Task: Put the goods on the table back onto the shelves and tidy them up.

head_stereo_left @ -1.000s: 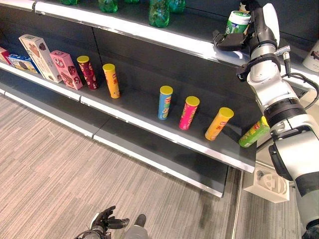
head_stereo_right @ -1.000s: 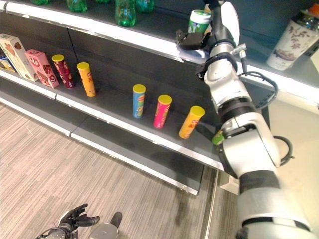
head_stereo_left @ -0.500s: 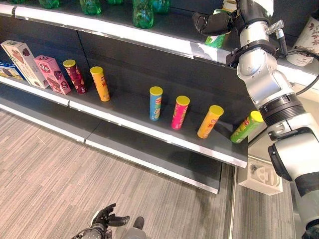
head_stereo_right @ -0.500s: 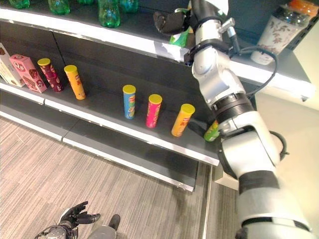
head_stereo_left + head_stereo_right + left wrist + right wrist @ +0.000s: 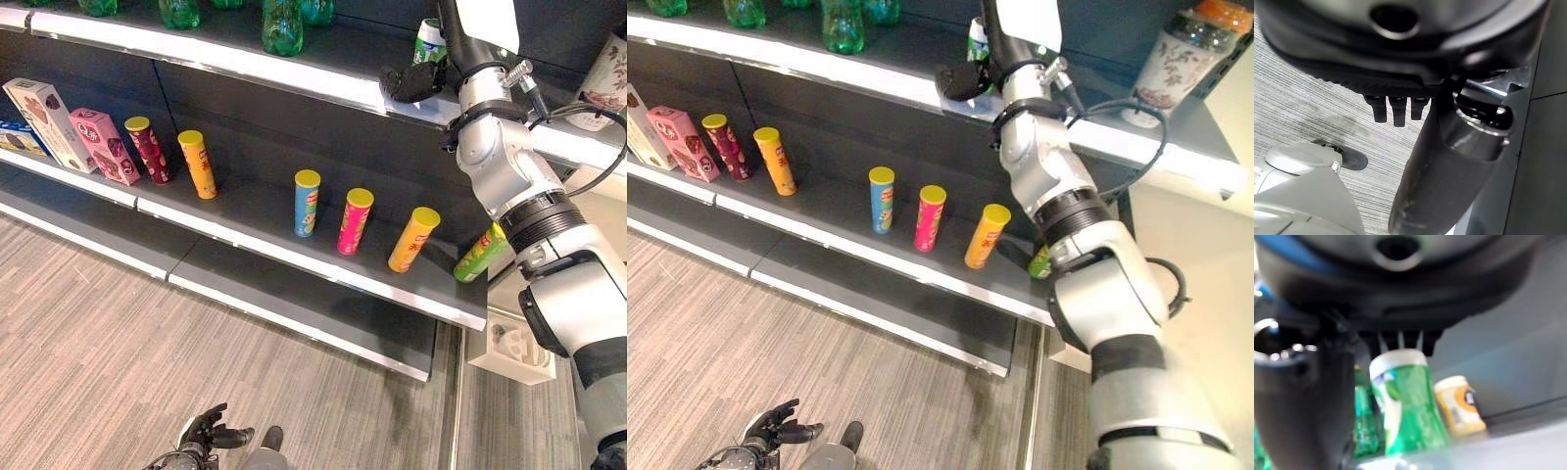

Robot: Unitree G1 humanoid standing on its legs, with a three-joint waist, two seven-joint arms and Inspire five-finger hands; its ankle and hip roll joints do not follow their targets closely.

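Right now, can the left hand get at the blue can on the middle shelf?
Probably not: the left hand hangs low over the floor, well short of the blue can. Nothing blocks the can; the arm would have to rise.

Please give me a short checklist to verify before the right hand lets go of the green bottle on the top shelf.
1. Green bottle upright: ok.
2. Bottle base resting on the top shelf: cannot tell.
3. Apart from the yellow jar beside it: ok.
4. Right hand at the shelf's front edge: ok; its fingers around the bottle: cannot tell.
5. Left hand low over the floor, out of the way: ok.
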